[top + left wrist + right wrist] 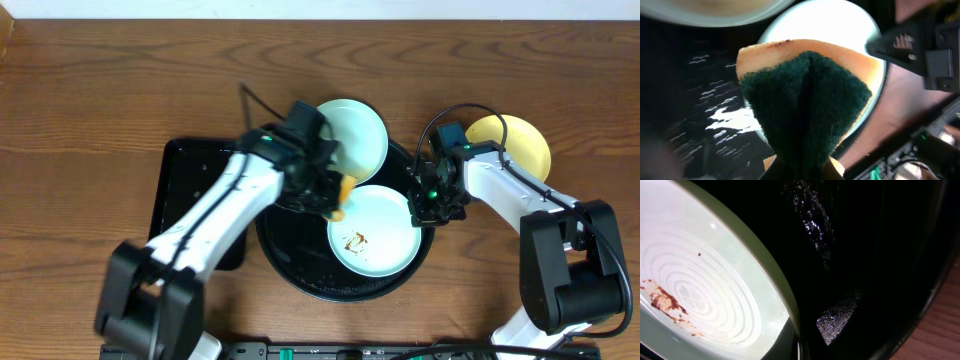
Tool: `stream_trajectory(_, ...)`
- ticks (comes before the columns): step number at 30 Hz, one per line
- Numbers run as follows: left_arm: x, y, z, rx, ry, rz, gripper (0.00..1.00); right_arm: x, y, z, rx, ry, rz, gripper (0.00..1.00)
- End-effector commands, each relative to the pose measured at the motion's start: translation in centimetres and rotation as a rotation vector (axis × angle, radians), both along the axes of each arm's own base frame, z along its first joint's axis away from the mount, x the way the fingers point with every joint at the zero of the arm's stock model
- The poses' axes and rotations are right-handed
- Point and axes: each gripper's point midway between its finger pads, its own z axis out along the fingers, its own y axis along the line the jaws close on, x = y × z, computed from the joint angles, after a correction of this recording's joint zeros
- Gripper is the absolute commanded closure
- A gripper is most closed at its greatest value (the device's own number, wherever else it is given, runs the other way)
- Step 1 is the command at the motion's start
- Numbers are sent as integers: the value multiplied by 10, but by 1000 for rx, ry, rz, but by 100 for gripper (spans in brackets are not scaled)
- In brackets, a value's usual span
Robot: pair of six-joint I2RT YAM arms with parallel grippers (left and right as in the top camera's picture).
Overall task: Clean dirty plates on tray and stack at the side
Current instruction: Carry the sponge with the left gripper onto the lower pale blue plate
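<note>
a pale blue plate with a brown smear [375,228] lies on the large round glossy black tray [292,262]. a second pale blue plate [355,135] sits at the tray's far rim, and a pale yellow plate [510,142] rests right of the tray on the wooden worktop [100,90]. above the tray, the left pincer [338,196] clamps an orange sponge with a dark green scouring face [805,100]. the right pincer [437,208] is closed at the tray's right rim.
</note>
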Motion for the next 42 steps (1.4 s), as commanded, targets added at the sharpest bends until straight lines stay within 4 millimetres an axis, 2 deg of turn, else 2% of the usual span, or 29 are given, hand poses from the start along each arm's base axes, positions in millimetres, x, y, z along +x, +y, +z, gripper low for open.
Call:
stream_trajectory(1, -21, -31, -8, -128, 120, -70, 93, -4, -1, -8, -23, 20, -17, 99)
stream_trajectory(4, -28, -48, -9, -226, 188, -99, 93, -4, -1, -8, -23, 20, -16, 99)
stream_trajectory(7, -32, -52, -13, -255, 244, -99, 93, -5, -1, -8, -23, 20, -15, 99)
stream_trajectory(12, -42, -64, -9, -367, 311, -154, 93, -5, -1, -8, -23, 20, -16, 99)
stream_trajectory(17, -43, -74, -10, -462, 348, -183, 93, -5, 0, -8, -23, 20, -11, 99)
stream_trajectory(23, -46, -84, -27, -542, 480, -160, 93, -6, 1, -8, -22, 21, -9, 99)
stream_trajectory(31, -52, -80, -64, -455, 663, -37, 93, -6, 2, -8, -15, 24, -6, 99)
stream_trajectory(35, -56, -63, -87, -264, 695, 56, 93, -7, 4, -7, -9, 26, 0, 99)
stream_trajectory(38, -59, -52, -94, -177, 704, 82, 93, -8, 5, -7, -9, 26, 4, 99)
stream_trajectory(42, -58, -44, -93, -144, 696, 75, 93, -8, 5, -7, -9, 25, 3, 99)
